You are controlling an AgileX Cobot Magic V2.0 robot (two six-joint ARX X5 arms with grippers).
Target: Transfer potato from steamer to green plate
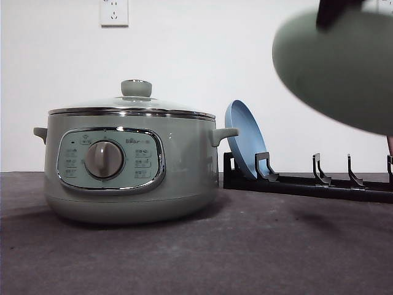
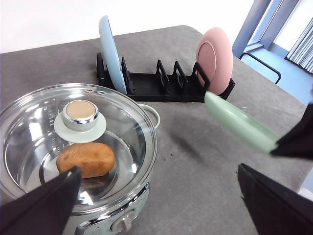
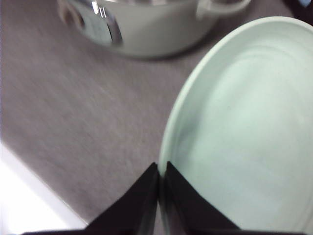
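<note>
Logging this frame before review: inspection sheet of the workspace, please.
Surface: grey felt-like table, no spills seen.
Job's things: potato inside steamer, glass lid still on; green plate held in the air, right of the steamer.
Clutter: black rack holding blue plate and pink plate.
Grippers: right gripper jaws shut on the plate rim; left gripper open above the steamer.
Cables: nothing seen.
Surroundings: white wall, socket.
</note>
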